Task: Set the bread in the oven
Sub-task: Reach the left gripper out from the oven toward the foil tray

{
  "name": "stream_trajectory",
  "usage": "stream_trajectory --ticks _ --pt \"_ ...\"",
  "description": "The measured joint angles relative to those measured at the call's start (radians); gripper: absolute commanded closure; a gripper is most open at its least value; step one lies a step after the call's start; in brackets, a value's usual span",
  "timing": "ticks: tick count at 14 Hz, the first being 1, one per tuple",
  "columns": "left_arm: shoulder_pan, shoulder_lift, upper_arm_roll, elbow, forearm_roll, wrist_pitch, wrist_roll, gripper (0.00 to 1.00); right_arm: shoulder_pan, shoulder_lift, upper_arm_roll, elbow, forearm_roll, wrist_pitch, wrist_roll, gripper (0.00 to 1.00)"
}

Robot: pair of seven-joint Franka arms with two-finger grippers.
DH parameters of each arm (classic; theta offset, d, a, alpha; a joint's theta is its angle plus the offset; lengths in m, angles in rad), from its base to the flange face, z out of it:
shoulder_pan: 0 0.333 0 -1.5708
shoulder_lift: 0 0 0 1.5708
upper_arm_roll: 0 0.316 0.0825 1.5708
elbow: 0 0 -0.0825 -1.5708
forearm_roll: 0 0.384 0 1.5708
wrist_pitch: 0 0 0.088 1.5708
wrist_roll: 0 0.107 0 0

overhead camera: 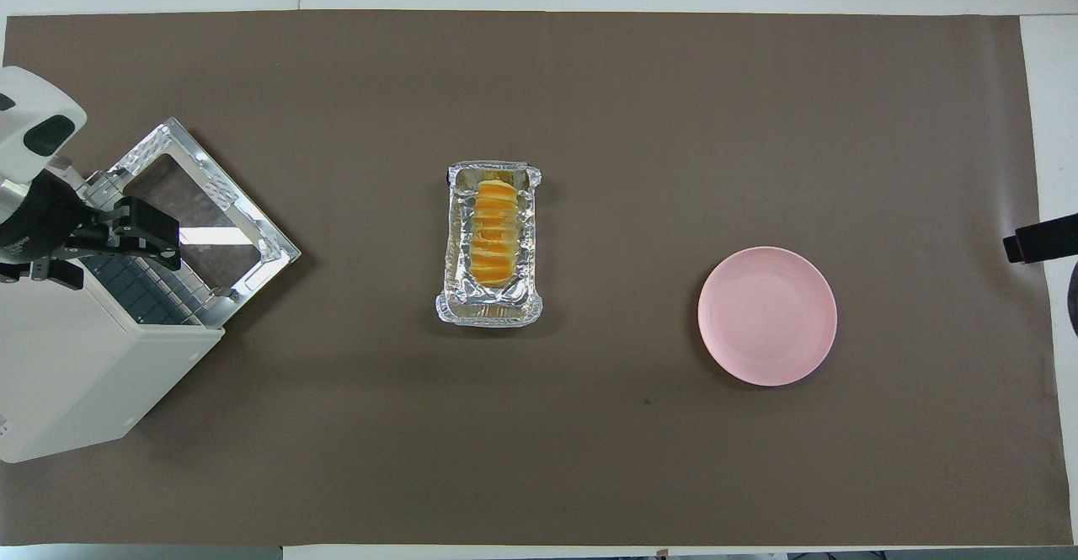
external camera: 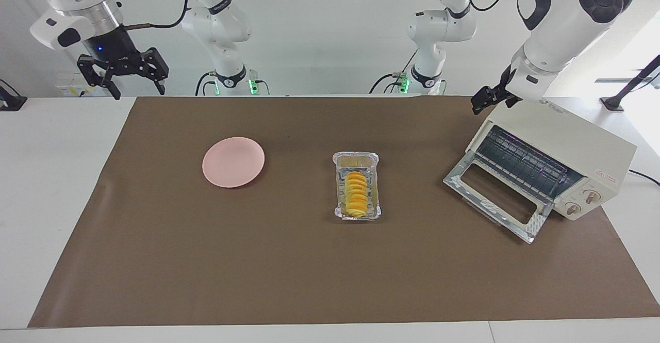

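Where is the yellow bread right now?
The bread lies in the foil tray at the middle of the table, between the pink plate and the open oven.

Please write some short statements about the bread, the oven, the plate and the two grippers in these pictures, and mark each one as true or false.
1. The bread lies in the foil tray. True.
2. The oven has its door shut. False: the door is dropped open, and the rack shows inside.
3. The pink plate carries the bread. False: nothing lies on the plate.
4. The right gripper is open and holds nothing. True.
5. The left gripper grips the bread. False: it hangs open over the oven's top corner, with nothing in it.
6. The foil tray stands between the plate and the oven. True.
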Motion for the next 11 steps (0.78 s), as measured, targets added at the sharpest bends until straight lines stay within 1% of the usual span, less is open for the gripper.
stream_trajectory --ticks 4,11 --pt "0.0 0.0 0.0 0.0 0.0 0.0 0.0 0.0 0.0 0.0 -0.013 0.001 -0.001 -0.04 0.0 0.0" --pt "0.0 0.0 0.0 0.0 0.0 0.0 0.0 0.0 0.0 -0.003 -0.013 0.001 0.0 -0.043 0.0 0.0"
